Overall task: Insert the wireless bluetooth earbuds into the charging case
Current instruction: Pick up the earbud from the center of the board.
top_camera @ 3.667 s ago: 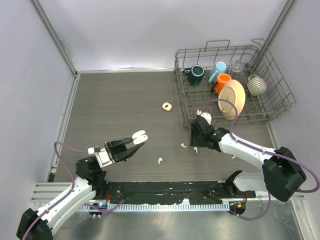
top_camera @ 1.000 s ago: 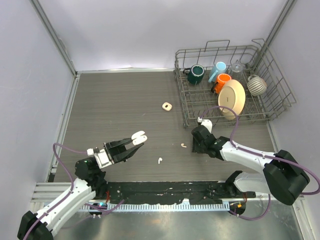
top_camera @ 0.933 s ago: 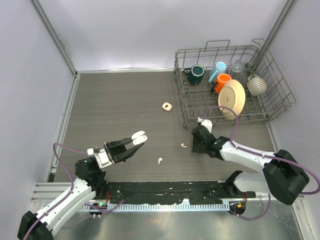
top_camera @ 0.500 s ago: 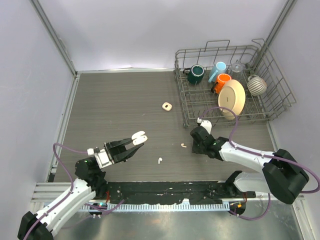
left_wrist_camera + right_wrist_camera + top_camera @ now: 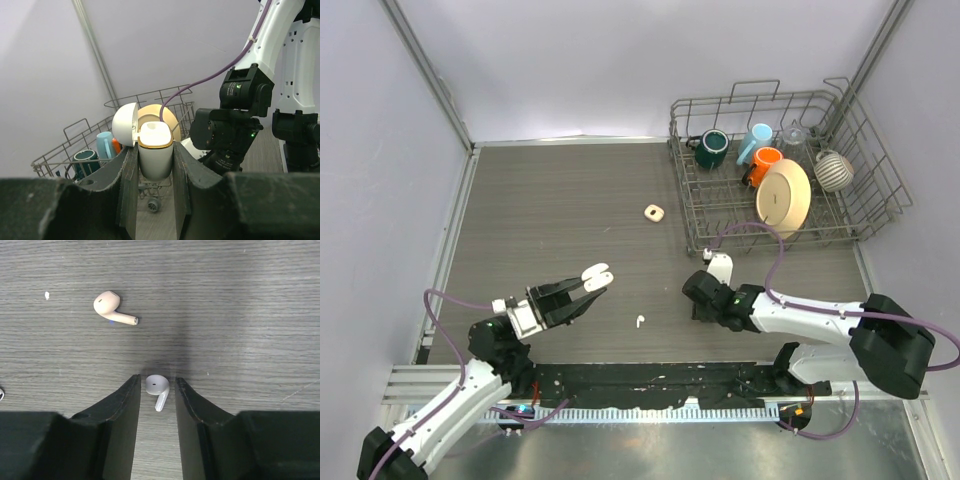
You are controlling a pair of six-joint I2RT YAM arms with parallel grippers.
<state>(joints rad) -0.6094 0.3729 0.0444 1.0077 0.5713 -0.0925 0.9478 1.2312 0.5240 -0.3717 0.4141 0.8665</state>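
**Operator:** Where do the largest items stand?

**Technician:** The dish rack (image 5: 860, 215) sits at the far right of the surface (image 5: 560, 200), well apart from the work. The right arm (image 5: 800, 312) reaches low across the middle of the surface.

**Operator:** State of each end effector?

**Technician:** The left end effector (image 5: 155, 165) is clamped on the charging case (image 5: 155, 150), raised off the surface, lid (image 5: 125, 131) hinged open. The right end effector (image 5: 155, 380) has its fingers (image 5: 120, 410) apart, one on each side of an earbud (image 5: 156, 386), and neither visibly touches it.

**Operator:** What governs the coming move?

**Technician:** That earbud lies flat on the surface, directly between the right fingers. Its stem runs back toward the wrist, roughly along the gap, so closing would probably squeeze it across its narrow width. The right arm is the nearer one, with the case held well off to its left. A second earbud (image 5: 113, 305) lies ahead of the fingertips and off to one side, outside the gap.
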